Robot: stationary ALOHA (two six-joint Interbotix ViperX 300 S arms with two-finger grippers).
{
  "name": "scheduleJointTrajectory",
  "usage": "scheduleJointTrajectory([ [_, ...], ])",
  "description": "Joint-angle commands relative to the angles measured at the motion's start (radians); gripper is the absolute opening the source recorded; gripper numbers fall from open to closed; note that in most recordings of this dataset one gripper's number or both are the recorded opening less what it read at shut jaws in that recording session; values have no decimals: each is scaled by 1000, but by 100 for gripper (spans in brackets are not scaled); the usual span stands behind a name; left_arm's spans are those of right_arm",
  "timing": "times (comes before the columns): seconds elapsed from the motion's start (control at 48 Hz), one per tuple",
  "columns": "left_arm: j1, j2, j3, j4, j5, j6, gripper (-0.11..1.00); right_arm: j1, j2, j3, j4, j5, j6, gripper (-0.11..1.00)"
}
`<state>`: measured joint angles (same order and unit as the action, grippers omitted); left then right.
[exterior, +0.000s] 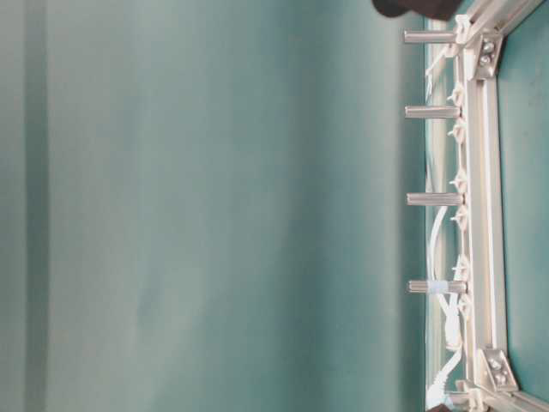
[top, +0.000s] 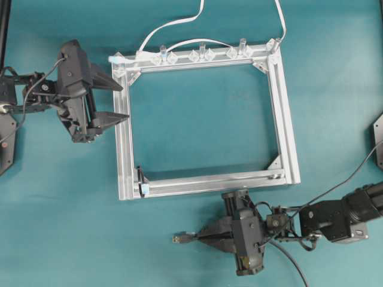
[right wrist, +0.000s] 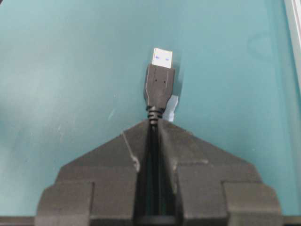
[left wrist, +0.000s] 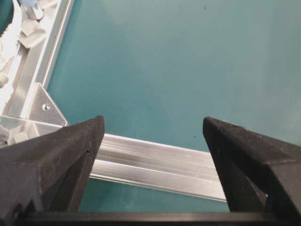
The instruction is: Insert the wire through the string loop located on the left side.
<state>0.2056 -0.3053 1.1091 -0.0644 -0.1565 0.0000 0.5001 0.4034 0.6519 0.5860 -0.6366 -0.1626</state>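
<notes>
The right pincer [right wrist: 155, 123] is clamped on the wire [right wrist: 158, 87] just behind its plug, which juts out past the fingertips with its metal tip bright; only the right wrist view shows this grip plainly, plus a small pale scrap on the worktop [right wrist: 70, 70] beside the plug. From overhead the same pincer [top: 200, 237] sits near the bottom, just outside the near rail of the aluminium frame [top: 287, 119], the plug [top: 179, 239] pointing left. The left pincer [top: 119, 101] stands wide and empty at the frame's left rail; its wrist view looks between its fingers [left wrist: 56, 160] down at a rail [left wrist: 155, 165]. The string loop [top: 142, 180] stands at the frame's near-left corner, visible only overhead. The table-level view shows the upright posts [exterior: 433, 199] and the white cable [exterior: 446, 309] along the far rail.
</notes>
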Motion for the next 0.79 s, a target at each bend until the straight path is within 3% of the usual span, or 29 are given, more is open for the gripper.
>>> scheduleJointTrajectory([
  [0.0, -5, -46, 0, 5, 8, 12, 91, -2, -14, -11, -3, -5, -2, 7],
  [0.355, -29, -275, 74, 5, 120, 5, 91, -2, -14, -17, -5, -6, -25, 7],
  [0.772, -173, -310, 75, 5, 241, -2, 91, -2, -15, -20, -5, -8, -26, 7],
])
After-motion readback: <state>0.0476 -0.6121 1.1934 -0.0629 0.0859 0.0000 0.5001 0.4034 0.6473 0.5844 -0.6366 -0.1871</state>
